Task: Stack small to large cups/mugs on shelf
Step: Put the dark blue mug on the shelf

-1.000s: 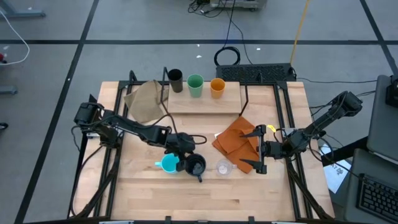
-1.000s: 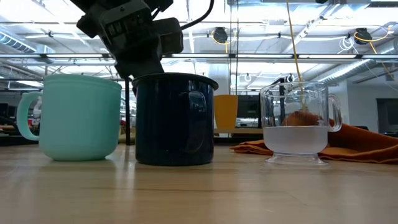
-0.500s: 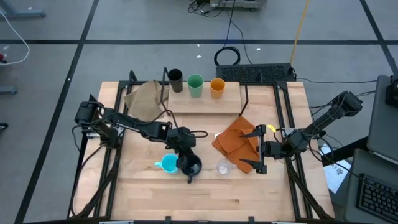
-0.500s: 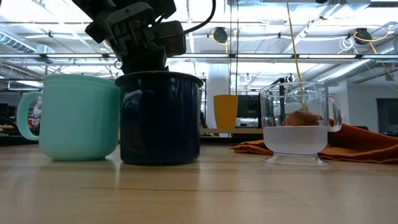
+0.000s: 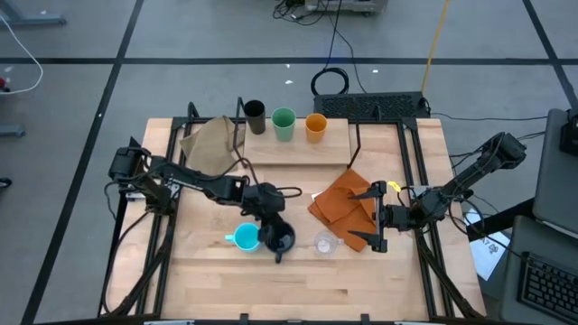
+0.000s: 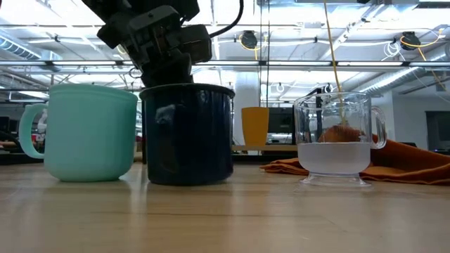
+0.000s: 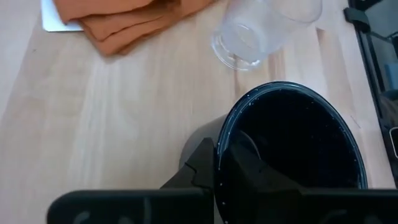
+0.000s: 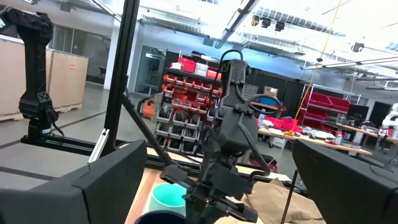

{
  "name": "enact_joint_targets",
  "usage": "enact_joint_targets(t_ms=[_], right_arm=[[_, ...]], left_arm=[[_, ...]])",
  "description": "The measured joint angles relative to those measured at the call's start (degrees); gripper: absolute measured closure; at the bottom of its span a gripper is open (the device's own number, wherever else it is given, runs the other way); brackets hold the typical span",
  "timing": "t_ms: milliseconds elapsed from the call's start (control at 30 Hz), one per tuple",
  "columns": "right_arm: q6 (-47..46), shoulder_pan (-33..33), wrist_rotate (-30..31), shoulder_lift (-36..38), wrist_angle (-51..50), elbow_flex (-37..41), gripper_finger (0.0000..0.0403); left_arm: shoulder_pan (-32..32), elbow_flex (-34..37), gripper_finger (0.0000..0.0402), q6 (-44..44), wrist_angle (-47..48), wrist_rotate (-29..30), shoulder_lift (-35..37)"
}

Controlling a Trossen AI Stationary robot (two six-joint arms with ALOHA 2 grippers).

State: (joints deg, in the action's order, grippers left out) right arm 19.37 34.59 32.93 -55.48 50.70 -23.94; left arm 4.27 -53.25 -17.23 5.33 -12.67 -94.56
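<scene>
Shelf [image 5: 298,144] holds black, green, orange cups [image 5: 284,123] (three of six). Left gripper [image 5: 274,230] jaws clamped on navy mug [image 5: 282,240] rim; right gripper [image 5: 377,217] jaws wide, empty. Three left.

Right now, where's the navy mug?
High view: the navy mug sits front-centre on the table, between the light blue mug and the clear cup, with the left gripper shut on its rim.

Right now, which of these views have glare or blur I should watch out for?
Low view: bright ceiling lights behind, so the navy mug reads as a dark shape with faint reflections. Left wrist view: the left gripper, shut on the mug's rim, is soft and close. High view: evenly lit, clear cup nearly washes out.
</scene>
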Motion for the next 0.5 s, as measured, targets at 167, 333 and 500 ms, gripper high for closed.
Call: enact_joint_targets(t_ms=[167, 333, 500], right_arm=[[0.0, 0.0, 0.0, 0.0, 0.0, 0.0, 0.0009], [-0.1, 0.0, 0.0, 0.0, 0.0, 0.0, 0.0009], [0.0, 0.0, 0.0, 0.0, 0.0, 0.0, 0.0009]], left_arm=[[-1.2, -3.9, 0.0384, 0.7, 4.5, 0.7, -0.1], [-1.1, -12.0, 0.0384, 4.6, 14.8, 6.2, -0.1], [-1.7, -18.6, 0.0384, 6.0, 23.2, 10.8, -0.1]])
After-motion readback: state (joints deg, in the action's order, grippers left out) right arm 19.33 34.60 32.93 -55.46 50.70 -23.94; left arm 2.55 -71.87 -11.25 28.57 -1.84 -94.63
